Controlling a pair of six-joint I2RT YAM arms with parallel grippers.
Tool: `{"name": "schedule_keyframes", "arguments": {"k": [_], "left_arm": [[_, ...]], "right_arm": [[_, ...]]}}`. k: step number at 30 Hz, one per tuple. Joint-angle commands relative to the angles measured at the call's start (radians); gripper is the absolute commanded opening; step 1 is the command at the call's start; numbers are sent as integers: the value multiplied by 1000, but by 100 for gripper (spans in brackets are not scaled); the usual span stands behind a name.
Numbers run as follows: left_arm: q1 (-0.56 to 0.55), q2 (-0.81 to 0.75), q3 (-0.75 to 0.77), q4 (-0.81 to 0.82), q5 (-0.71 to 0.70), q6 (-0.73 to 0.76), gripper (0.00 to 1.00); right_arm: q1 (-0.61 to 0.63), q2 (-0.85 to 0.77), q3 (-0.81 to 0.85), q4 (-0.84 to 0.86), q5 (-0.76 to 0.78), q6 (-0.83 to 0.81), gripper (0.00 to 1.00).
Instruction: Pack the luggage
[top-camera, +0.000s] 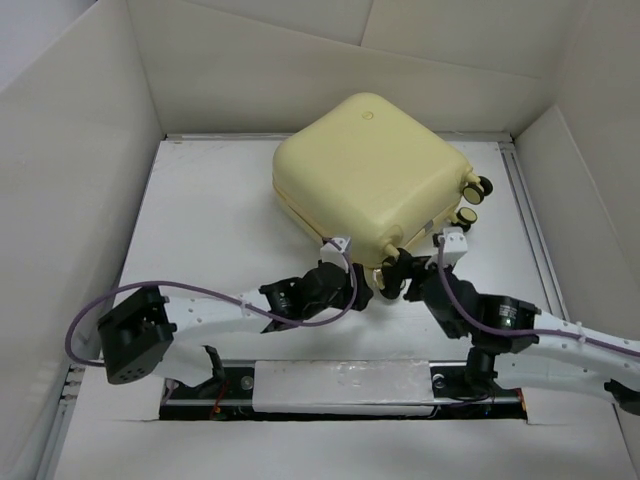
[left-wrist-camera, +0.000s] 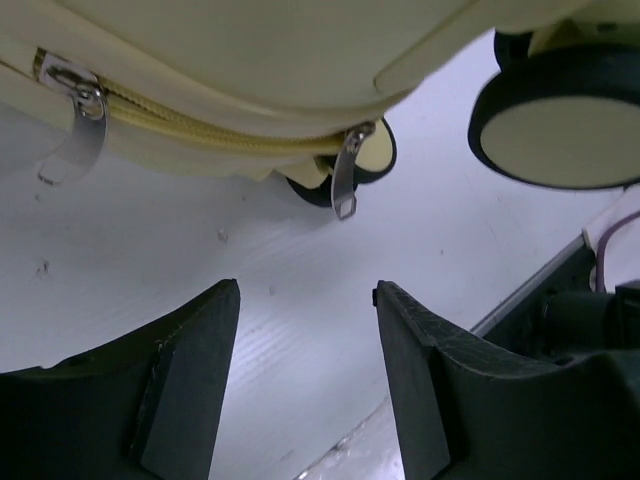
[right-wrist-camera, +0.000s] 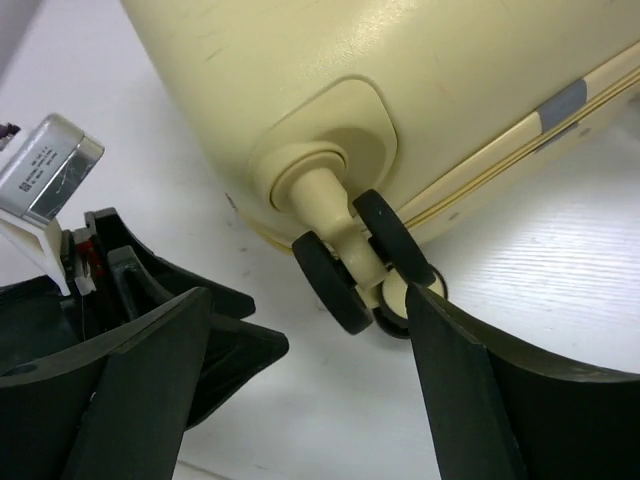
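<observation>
The suitcase (top-camera: 370, 170) lies shut, apparently zipped, as my left gripper (left-wrist-camera: 305, 340) and right gripper (right-wrist-camera: 310, 370) hover spread and empty beside its wheels (right-wrist-camera: 345, 280), packing seemingly done.

Smooth glossy plastic luggage (top-camera: 365, 170), metal zipper pulls (left-wrist-camera: 347, 182)
</observation>
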Motion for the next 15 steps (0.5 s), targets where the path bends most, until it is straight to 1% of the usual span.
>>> {"name": "schedule_keyframes", "arguments": {"k": [1, 4, 5, 7, 9, 12, 14, 15], "left_arm": [[1, 39, 46, 142, -61, -28, 53], [1, 84, 67, 171, -73, -28, 58], [1, 95, 82, 180, -73, -28, 58], [1, 127, 92, 180, -73, -28, 58], [1, 145, 116, 189, -73, -28, 58], [1, 168, 135, 200, -82, -28, 58], [1, 181, 135, 200, -82, -28, 58], [1, 194, 145, 211, -82, -28, 58]], "right_arm": [[-70, 85, 96, -96, -147, -151, 85], [-144, 145, 160, -118, -192, -222, 86], [-184, 154, 171, -118, -203, -240, 86], [-230, 174, 191, -118, -304, -292, 86], [-285, 183, 191, -118, -392, -342, 86], [-325, 174, 179, -118, -404, -351, 86], [-354, 156, 162, -74, -489, -383, 86], [-391, 145, 147, -61, -521, -408, 87]]}}
